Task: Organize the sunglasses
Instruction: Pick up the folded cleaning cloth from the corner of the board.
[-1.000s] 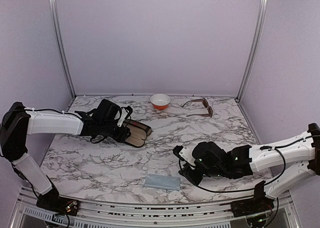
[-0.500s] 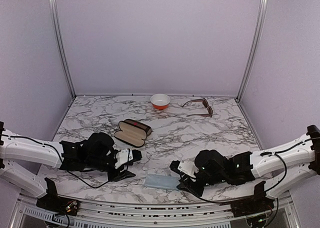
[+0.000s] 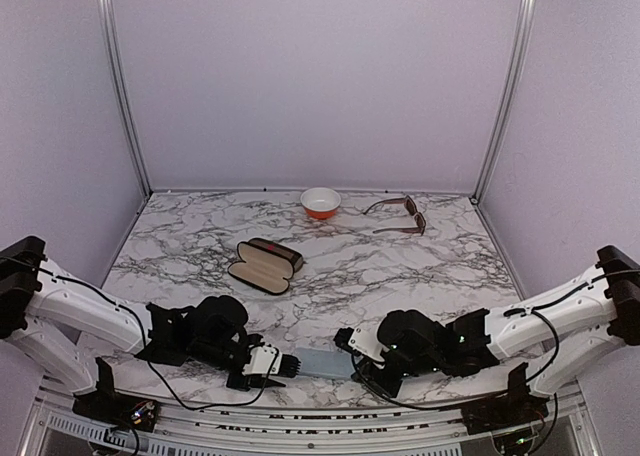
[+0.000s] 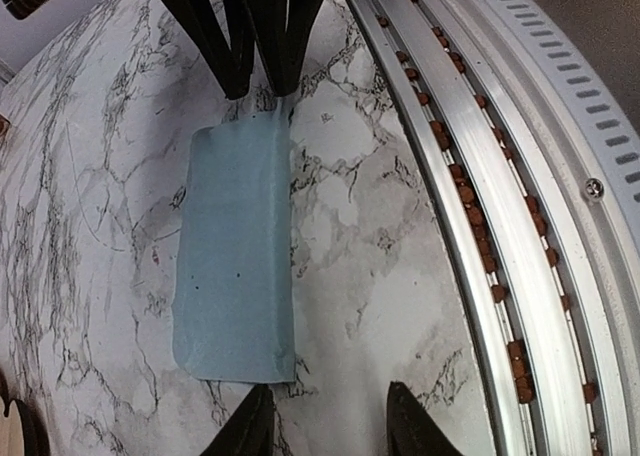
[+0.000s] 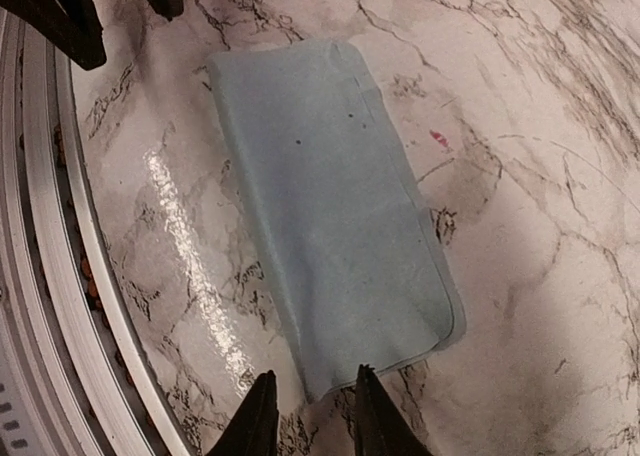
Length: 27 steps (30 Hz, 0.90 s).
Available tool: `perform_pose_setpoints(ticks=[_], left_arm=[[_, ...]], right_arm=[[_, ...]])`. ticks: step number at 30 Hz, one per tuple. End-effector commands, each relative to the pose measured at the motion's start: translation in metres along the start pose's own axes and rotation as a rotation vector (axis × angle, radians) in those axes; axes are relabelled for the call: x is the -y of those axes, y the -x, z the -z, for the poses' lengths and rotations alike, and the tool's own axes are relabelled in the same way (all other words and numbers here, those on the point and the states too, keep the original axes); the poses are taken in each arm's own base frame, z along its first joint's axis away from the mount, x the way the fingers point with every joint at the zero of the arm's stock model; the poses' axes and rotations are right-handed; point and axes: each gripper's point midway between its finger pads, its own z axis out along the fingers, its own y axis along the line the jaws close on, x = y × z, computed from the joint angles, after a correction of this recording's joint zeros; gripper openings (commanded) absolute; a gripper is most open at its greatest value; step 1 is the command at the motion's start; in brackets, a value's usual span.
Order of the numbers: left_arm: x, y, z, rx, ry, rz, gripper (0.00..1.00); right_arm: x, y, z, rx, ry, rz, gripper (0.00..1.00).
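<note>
- The left tool (image 4: 330, 401) sits low at the left end of the light blue cloth (image 3: 322, 363). Its jaws are spread and hold nothing, and the cloth's corner lies just beside one fingertip.
- The open brown case (image 3: 265, 266) lies well beyond the cloth, towards the back left of the desk (image 3: 420, 276).
- The cloth lies flat near the front rail. The step in hand looks like taking it by both ends. To do that well, slide one fingertip under the hem, nip only the fabric, and raise both ends together so it does not bunch.
- The right tool (image 5: 315, 386) is at the cloth's right end. Its jaws stand slightly apart with the hem just between the tips, and they do not look pinched on it.
- The brown sunglasses (image 3: 400, 216) lie far behind the cloth, back right, untouched. No black pair is in view.
</note>
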Motion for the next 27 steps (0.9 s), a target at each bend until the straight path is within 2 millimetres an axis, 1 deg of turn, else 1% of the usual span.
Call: perform_pose_setpoints(ticks=[1, 8, 17, 22, 27], left_arm=[[-0.012, 0.018, -0.011, 0.041, 0.029, -0.062, 0.36], [-0.017, 0.006, -0.024, -0.011, 0.075, -0.088, 0.35], [-0.023, -0.008, -0.030, -0.061, 0.117, -0.105, 0.27], [-0.019, -0.008, -0.031, -0.052, 0.104, -0.110, 0.25], [-0.016, -0.014, -0.033, -0.068, 0.099, -0.121, 0.20]], right_arm=[[0.002, 0.012, 0.007, 0.062, -0.022, -0.028, 0.27], [0.003, 0.011, 0.008, 0.070, -0.024, -0.039, 0.27], [0.002, 0.008, 0.006, 0.056, -0.018, -0.046, 0.27], [0.003, 0.009, 0.007, 0.061, -0.020, -0.051, 0.27], [0.002, 0.009, 0.007, 0.058, -0.020, -0.053, 0.27]])
